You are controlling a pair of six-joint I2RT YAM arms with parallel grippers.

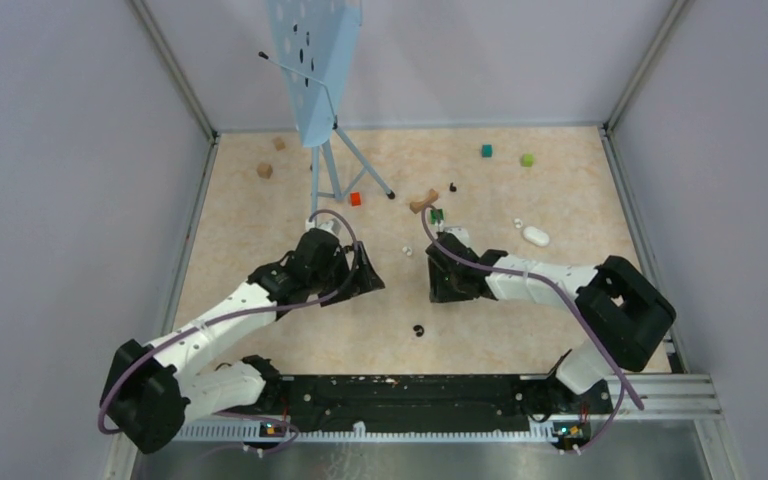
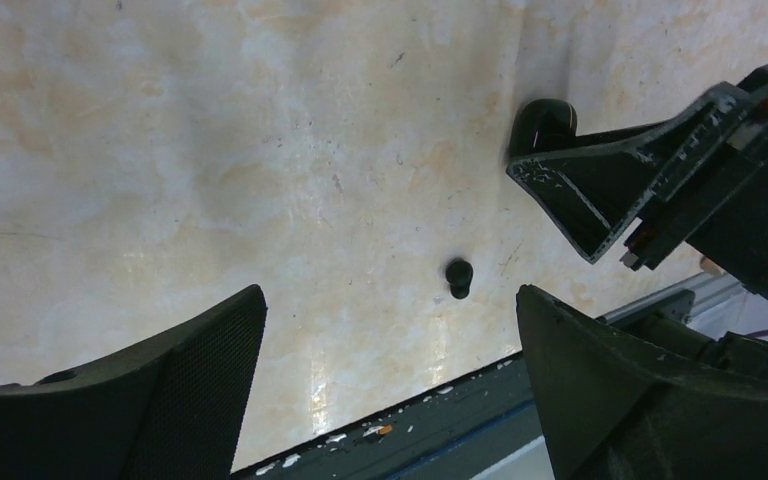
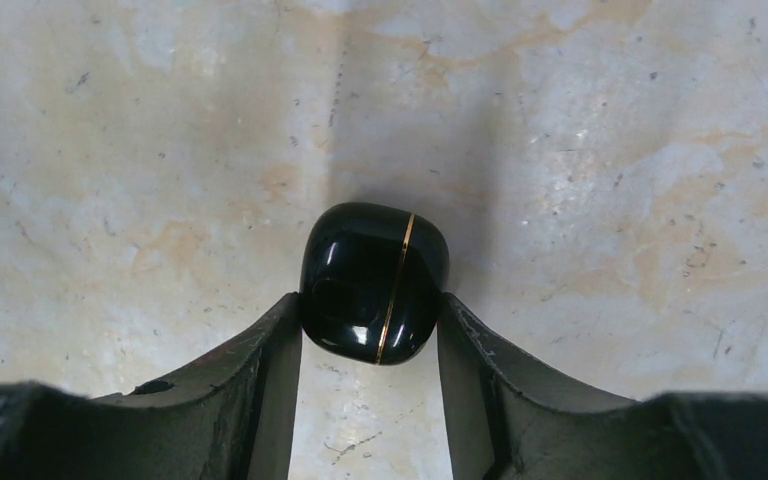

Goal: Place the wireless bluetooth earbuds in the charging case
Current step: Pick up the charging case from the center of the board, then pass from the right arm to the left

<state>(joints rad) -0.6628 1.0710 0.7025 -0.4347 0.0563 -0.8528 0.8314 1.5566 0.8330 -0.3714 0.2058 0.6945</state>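
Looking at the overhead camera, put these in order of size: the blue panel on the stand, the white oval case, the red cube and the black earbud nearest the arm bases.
1. blue panel
2. white oval case
3. red cube and black earbud: they look nearly alike here, so I won't rank them.

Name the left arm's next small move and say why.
Probably move the open left pincer toward the black case in the right pincer and close on it. The small glossy black earbud lies loose on the beige marbled table inside the pincer's gap, while the right pincer clamps the glossy black, gold-lined charging case.
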